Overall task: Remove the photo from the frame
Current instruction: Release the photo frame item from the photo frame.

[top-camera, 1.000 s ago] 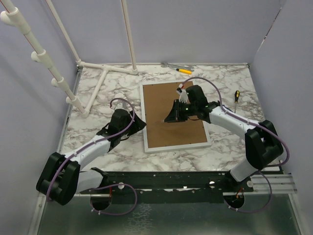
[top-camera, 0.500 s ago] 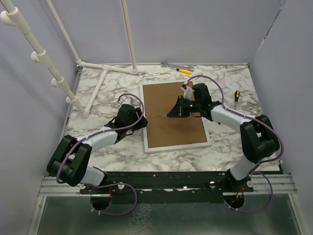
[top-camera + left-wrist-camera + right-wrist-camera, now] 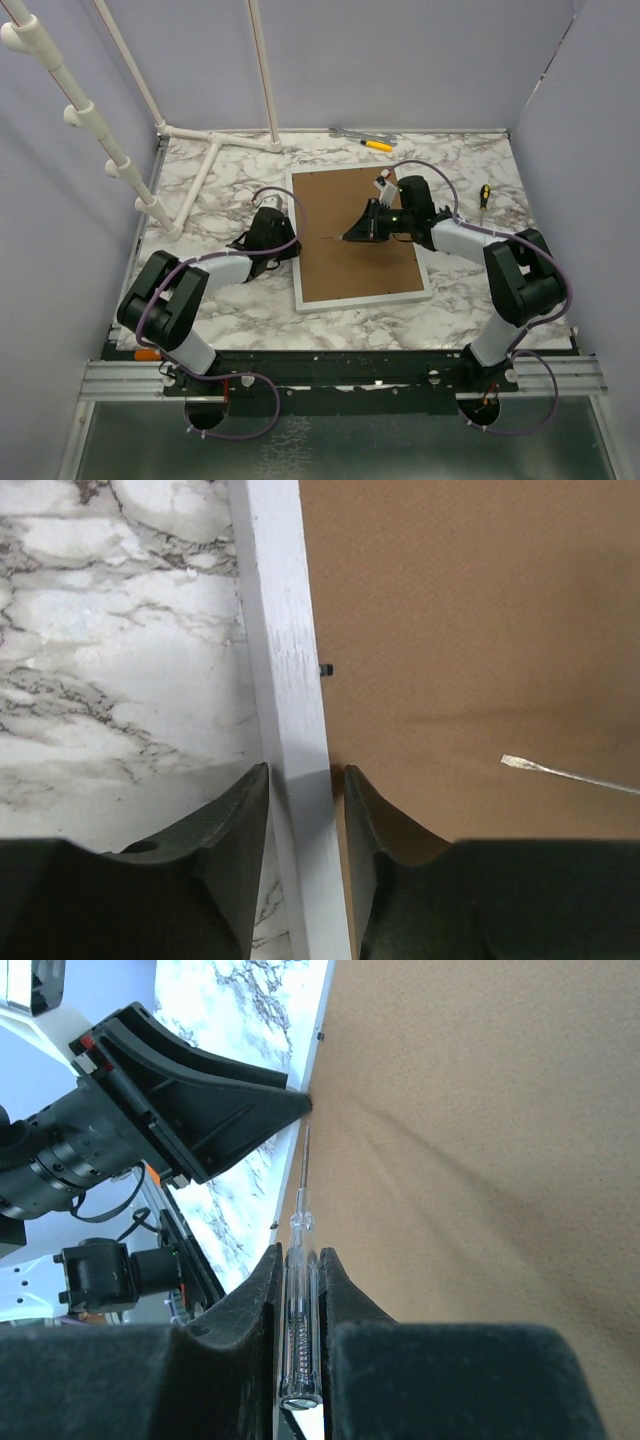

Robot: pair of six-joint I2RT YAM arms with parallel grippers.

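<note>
My left hand [image 3: 304, 772] straddles the left rail of the large white rectangular picture frame [image 3: 285, 630], fingers close on either side. Pinching or not, I cannot tell. My right hand [image 3: 300, 1255] is clamped on a slim clear-handled screwdriver [image 3: 303, 1222], its blade low over the brown fibreboard back [image 3: 480, 1160]. The frame lies face down on the marble counter [image 3: 120, 680], with the photo hidden beneath. Farther along the rail: small black tab [image 3: 325, 669]. My judgement: steady the rail, slip the tip under that tab, lever gently.
</note>
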